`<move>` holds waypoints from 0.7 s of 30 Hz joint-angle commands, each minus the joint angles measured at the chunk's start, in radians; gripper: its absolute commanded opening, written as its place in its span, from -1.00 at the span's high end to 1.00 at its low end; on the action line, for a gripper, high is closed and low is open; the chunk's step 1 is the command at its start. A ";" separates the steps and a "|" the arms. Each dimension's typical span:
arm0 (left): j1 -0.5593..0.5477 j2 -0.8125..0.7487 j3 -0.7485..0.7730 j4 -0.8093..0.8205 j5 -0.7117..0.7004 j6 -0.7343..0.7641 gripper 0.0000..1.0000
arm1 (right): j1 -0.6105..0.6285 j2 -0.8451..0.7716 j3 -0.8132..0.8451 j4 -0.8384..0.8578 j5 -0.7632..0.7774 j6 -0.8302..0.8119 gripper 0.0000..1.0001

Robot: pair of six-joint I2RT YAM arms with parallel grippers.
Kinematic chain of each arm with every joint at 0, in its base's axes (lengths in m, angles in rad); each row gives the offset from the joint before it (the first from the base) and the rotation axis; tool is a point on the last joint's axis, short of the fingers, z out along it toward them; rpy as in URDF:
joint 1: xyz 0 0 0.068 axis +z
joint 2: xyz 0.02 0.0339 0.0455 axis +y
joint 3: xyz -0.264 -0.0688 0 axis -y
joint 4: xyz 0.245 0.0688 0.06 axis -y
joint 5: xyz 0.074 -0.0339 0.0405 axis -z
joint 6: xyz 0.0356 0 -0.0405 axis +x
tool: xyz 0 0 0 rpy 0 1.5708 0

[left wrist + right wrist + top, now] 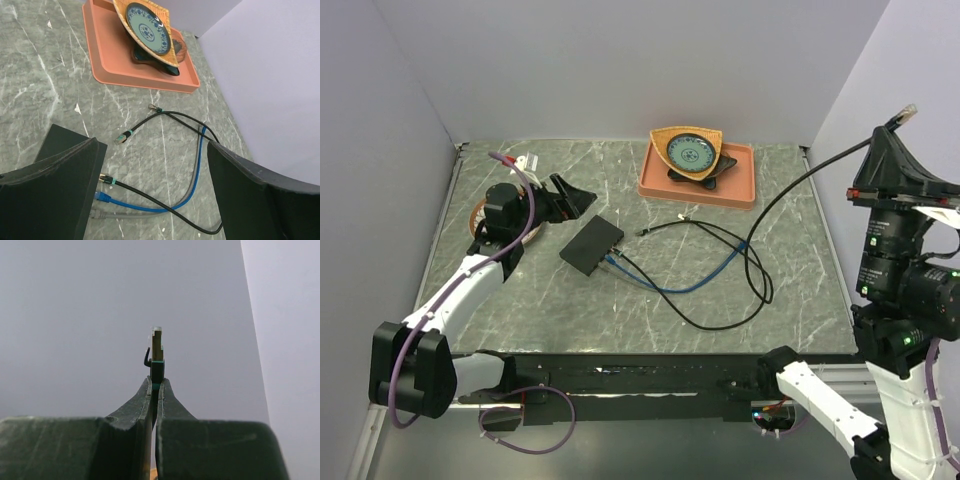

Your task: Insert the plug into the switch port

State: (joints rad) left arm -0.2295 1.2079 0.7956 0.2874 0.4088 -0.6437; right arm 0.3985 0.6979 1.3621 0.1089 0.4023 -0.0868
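Note:
The flat black switch box [592, 245] lies left of centre on the table. Its port edge [611, 258] faces right, with black, blue and grey cables plugged in. My left gripper [560, 203] is open and empty, just left of and above the box. In the left wrist view [152, 150] its fingers straddle those cables, and the left finger [50, 190] hides most of the box [62, 140]. My right gripper [892, 130] is raised high at the right, shut on a plug [905, 110] with a black cable. In the right wrist view [155, 382] the plug [157, 347] stands up between the fingers.
An orange tray [740, 185] with a patterned plate [688, 152] stands at the back. Black and blue cables [720, 290] loop across the table's middle. Two loose plugs lie right of the box, one [120, 138] nearer and one [154, 107] farther. Walls close in on the left, back and right.

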 commanded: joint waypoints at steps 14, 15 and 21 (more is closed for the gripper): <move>-0.002 0.035 0.050 0.019 0.035 0.036 -0.92 | 0.042 0.472 -0.048 -0.390 -0.480 0.030 1.00; -0.002 0.036 0.050 0.021 0.033 0.036 -0.92 | 0.054 0.495 -0.081 -0.384 -0.505 0.015 1.00; -0.004 0.102 0.047 0.061 0.113 0.019 -0.92 | 0.201 0.702 -0.270 -0.325 -0.598 -0.033 1.00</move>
State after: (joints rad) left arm -0.2295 1.2694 0.8078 0.2901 0.4480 -0.6281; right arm 0.5144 1.3300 1.1461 -0.2249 -0.0784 -0.0738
